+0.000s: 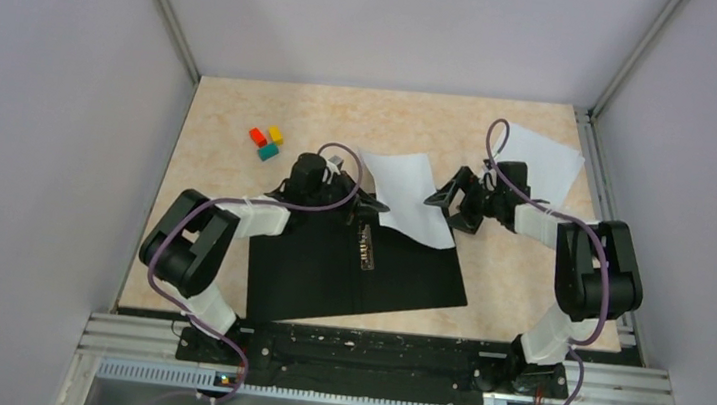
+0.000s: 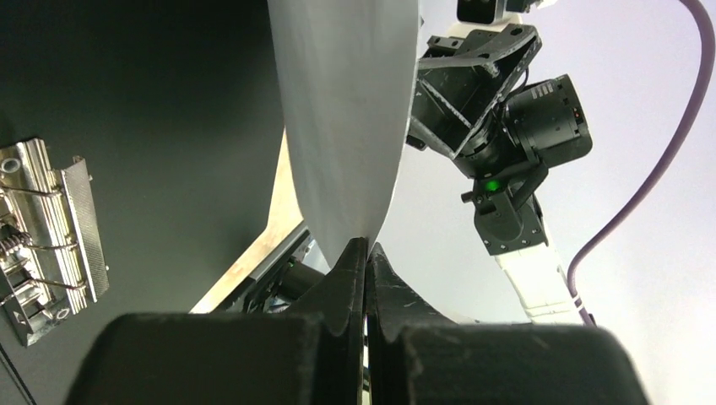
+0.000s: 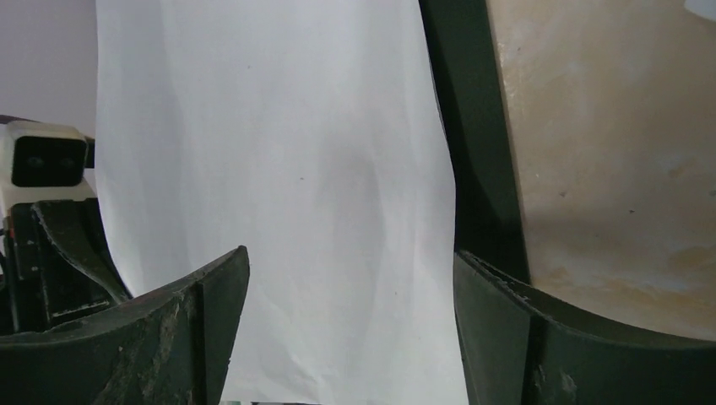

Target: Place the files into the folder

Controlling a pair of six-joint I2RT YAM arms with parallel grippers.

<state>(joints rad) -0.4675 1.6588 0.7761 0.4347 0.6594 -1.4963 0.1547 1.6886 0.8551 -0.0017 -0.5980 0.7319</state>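
Note:
The folder (image 1: 347, 277) lies open, black inside up, with its metal spine clip (image 1: 367, 247) near the middle. One white file (image 1: 407, 196) lies partly over the folder's far right part. My left gripper (image 1: 374, 207) is shut on that file's near left edge; in the left wrist view the fingers (image 2: 367, 253) pinch the sheet (image 2: 346, 110), which rises curved above the black folder (image 2: 152, 126) and clip (image 2: 46, 236). My right gripper (image 1: 440, 199) is open at the sheet's right side; its wrist view shows the jaws (image 3: 350, 270) wide apart over the sheet (image 3: 279, 186). The second file (image 1: 547, 160) lies at the back right.
Three small blocks, red (image 1: 257, 136), yellow (image 1: 276, 135) and green (image 1: 267, 152), sit at the back left. Grey walls enclose the table on three sides. The right arm (image 2: 507, 110) shows in the left wrist view, close behind the sheet.

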